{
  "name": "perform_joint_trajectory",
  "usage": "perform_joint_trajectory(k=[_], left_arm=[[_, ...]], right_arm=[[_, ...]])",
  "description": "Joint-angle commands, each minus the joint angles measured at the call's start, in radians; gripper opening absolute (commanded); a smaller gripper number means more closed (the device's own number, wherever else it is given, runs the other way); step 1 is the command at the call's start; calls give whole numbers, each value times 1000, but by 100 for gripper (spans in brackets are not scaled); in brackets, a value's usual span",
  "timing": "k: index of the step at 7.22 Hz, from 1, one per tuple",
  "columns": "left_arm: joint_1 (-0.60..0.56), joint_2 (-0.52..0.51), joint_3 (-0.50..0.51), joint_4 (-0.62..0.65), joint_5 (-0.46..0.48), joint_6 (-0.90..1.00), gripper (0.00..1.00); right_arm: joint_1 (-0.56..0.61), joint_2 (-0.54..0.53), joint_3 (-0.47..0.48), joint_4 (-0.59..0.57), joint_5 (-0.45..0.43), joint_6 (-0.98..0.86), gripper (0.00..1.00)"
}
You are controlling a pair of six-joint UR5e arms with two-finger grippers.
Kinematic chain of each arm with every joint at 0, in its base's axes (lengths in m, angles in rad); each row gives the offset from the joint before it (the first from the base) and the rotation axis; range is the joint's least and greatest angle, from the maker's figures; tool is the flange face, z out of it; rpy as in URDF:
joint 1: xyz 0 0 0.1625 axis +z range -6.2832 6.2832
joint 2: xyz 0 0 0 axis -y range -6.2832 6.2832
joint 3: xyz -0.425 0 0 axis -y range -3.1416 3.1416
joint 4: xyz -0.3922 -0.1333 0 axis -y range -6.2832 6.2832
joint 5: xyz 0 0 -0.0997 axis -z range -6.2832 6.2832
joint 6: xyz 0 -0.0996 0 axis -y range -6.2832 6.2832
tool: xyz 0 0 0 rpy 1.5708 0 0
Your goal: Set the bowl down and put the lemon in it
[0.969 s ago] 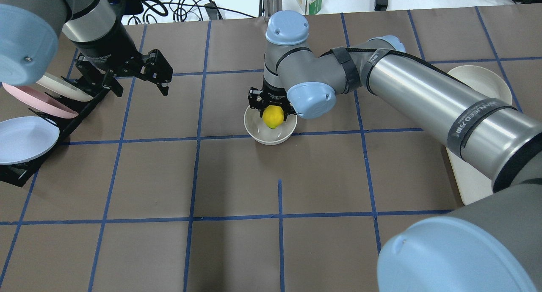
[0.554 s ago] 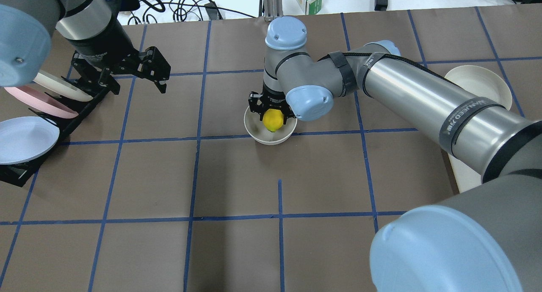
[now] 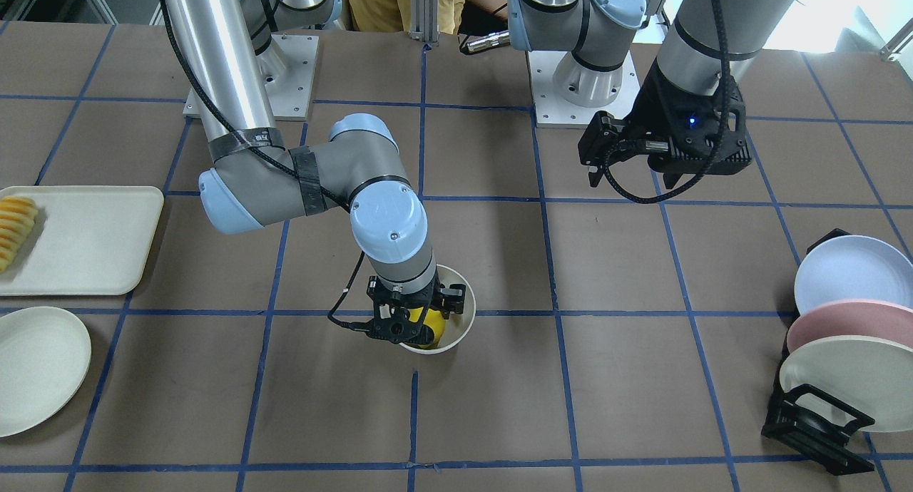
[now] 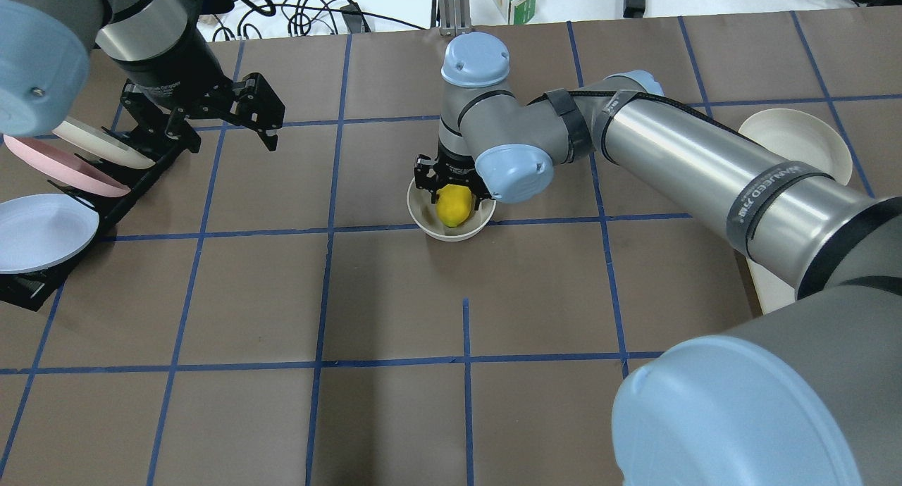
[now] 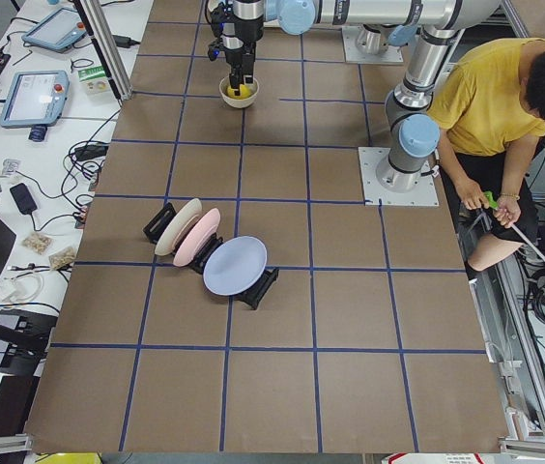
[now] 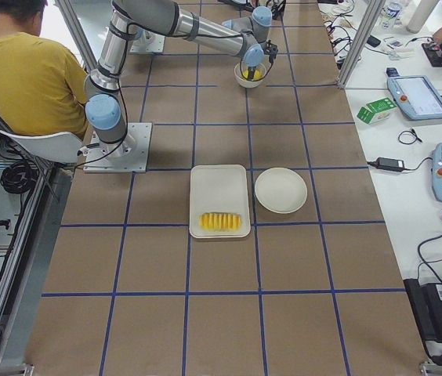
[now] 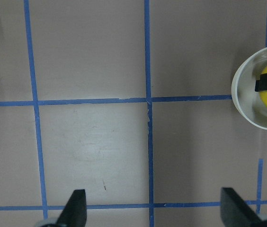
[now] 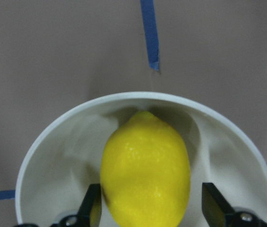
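Observation:
The off-white bowl (image 4: 430, 229) stands upright on the brown mat near the table's middle; it also shows in the front view (image 3: 467, 314). The yellow lemon (image 4: 454, 206) lies inside it, also seen in the right wrist view (image 8: 145, 175). My right gripper (image 4: 453, 183) reaches down into the bowl and straddles the lemon, jaws open; in the right wrist view one finger (image 8: 214, 205) stands clear of the lemon's side. My left gripper (image 4: 231, 142) hovers open and empty above the mat, far to the bowl's left; its fingertips (image 7: 76, 208) show wide apart.
A black dish rack (image 4: 134, 187) with a cream, a pink and a pale blue plate stands at the left edge. A cream tray (image 3: 78, 239) with a ridged bread roll and a flat cream plate (image 3: 36, 367) lie on my right side. A person in yellow (image 5: 490, 97) sits behind the bases.
The lemon has dropped lower into the bowl and lies tilted there, with my right gripper slightly lower around it. My left gripper has stayed in place.

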Motion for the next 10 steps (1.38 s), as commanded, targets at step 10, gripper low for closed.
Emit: perform_joint_trajectory(k=[10], left_arm=[[1, 16, 2, -1, 0, -2, 100]], right_arm=[[-420, -513, -9, 599, -159, -427, 100]])
